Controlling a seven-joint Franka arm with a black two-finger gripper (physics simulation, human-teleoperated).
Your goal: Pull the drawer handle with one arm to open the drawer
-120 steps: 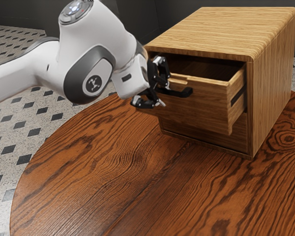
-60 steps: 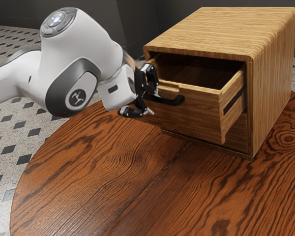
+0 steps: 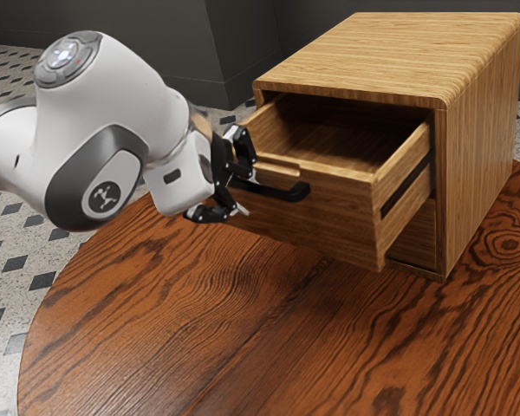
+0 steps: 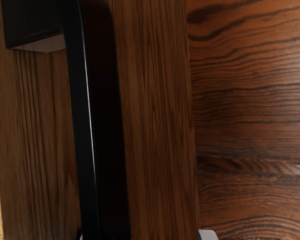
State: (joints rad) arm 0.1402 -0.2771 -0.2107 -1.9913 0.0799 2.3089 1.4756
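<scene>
A light wooden cabinet (image 3: 472,130) stands at the back right of the round table (image 3: 243,329). Its upper drawer (image 3: 329,221) is pulled well out toward the exterior view's left, and its inside looks empty. A black bar handle (image 3: 282,190) runs across the drawer front. My gripper (image 3: 241,178) is at the handle's left end, open around it, with the white arm coming in from the left. Through the wrist camera the handle (image 4: 95,130) is a dark bar close against the drawer front (image 4: 150,100).
The dark wood table top (image 4: 250,125) lies below the drawer front. The table's curved edge (image 3: 43,303) falls off to tiled floor (image 3: 17,251) on the exterior view's left. A dark wall rises behind the cabinet.
My gripper has moved toward the exterior view's left with the handle in it, and the drawer has slid further out of the cabinet.
</scene>
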